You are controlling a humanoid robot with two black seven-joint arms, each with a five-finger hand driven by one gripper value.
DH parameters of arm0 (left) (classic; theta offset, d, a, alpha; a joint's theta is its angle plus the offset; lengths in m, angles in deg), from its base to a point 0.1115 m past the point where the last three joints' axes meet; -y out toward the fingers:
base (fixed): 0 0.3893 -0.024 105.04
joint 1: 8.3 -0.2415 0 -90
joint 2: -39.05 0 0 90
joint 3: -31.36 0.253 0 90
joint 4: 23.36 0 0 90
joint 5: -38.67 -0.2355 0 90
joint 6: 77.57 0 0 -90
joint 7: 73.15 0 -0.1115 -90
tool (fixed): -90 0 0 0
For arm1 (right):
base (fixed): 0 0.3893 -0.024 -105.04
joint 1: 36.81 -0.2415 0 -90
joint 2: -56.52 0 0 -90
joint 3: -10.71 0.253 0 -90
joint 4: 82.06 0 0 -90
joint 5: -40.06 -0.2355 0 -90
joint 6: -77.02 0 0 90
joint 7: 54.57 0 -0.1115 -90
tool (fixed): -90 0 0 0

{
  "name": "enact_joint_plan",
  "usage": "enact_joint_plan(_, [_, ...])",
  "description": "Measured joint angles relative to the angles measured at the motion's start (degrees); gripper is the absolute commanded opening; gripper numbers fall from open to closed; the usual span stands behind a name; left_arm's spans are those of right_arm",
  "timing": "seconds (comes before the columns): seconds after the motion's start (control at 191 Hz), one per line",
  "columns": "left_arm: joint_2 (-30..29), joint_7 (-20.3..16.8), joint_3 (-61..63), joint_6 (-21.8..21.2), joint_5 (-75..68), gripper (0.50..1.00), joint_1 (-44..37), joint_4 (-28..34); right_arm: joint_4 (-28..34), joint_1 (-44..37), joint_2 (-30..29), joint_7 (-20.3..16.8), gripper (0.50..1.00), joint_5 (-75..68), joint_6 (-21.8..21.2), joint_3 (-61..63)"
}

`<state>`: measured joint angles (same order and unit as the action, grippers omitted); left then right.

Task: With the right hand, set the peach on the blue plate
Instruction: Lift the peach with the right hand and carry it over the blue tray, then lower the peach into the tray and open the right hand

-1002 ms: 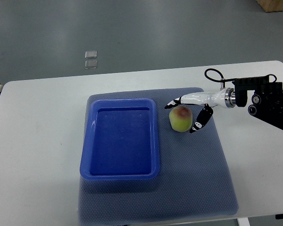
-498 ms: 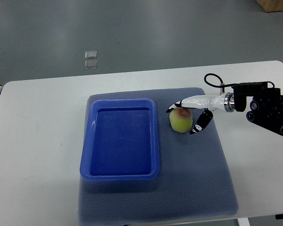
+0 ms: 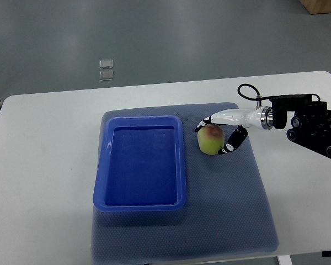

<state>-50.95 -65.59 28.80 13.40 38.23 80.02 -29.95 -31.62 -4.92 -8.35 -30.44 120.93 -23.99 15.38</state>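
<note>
My white right hand reaches in low, fingers curled round the green-yellow peach w/ red blush, on grey mat beside blue rectangular plastic plate; white table, grey floor.

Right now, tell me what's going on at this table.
The robot's right hand has reached in from the right side and has its fingers curled around the peach, which sits on the gray mat just right of the blue plate. The fingers look closed against the fruit, but it has not been lifted. The plate holds nothing so far. The left arm is out of view.
</note>
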Motion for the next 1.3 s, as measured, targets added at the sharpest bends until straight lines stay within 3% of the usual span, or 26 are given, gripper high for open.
enact_joint_plan(0.163, [0.0,0.0,0.0,0.0,0.0,1.000,0.0,0.0,0.0,-1.4,0.0,0.3,0.549,-0.4,0.1,0.1])
enact_joint_plan(0.399, [0.0,0.0,0.0,0.0,0.0,1.000,0.0,0.0,0.6,-5.5,-0.4,1.7,0.552,-0.9,0.6,0.7])
enact_joint_plan(0.735, [0.0,0.0,0.0,0.0,0.0,1.000,0.0,0.0,0.4,-11.0,-10.3,1.5,0.576,-0.2,0.1,-0.3])
enact_joint_plan(0.813, [0.0,0.0,0.0,0.0,0.0,1.000,0.0,0.0,0.0,-11.4,-13.0,1.3,0.605,0.0,-0.2,-1.4])
enact_joint_plan(0.986, [0.0,0.0,0.0,0.0,0.0,1.000,0.0,0.0,-1.3,-11.4,-18.1,1.1,0.609,0.1,0.2,-5.4])
enact_joint_plan(1.034, [0.0,0.0,0.0,0.0,0.0,1.000,0.0,0.0,-1.8,-11.2,-19.0,1.1,0.635,0.1,0.3,-6.0])
enact_joint_plan(1.149, [0.0,0.0,0.0,0.0,0.0,1.000,0.0,0.0,-2.7,-10.8,-20.4,1.1,0.648,0.1,0.6,-7.5])
enact_joint_plan(1.27, [0.0,0.0,0.0,0.0,0.0,1.000,0.0,0.0,-2.9,-10.2,-20.9,1.1,0.699,0.1,0.6,-8.1])
enact_joint_plan(1.301, [0.0,0.0,0.0,0.0,0.0,1.000,0.0,0.0,-2.9,-10.1,-20.9,1.0,0.746,0.1,0.7,-8.2])
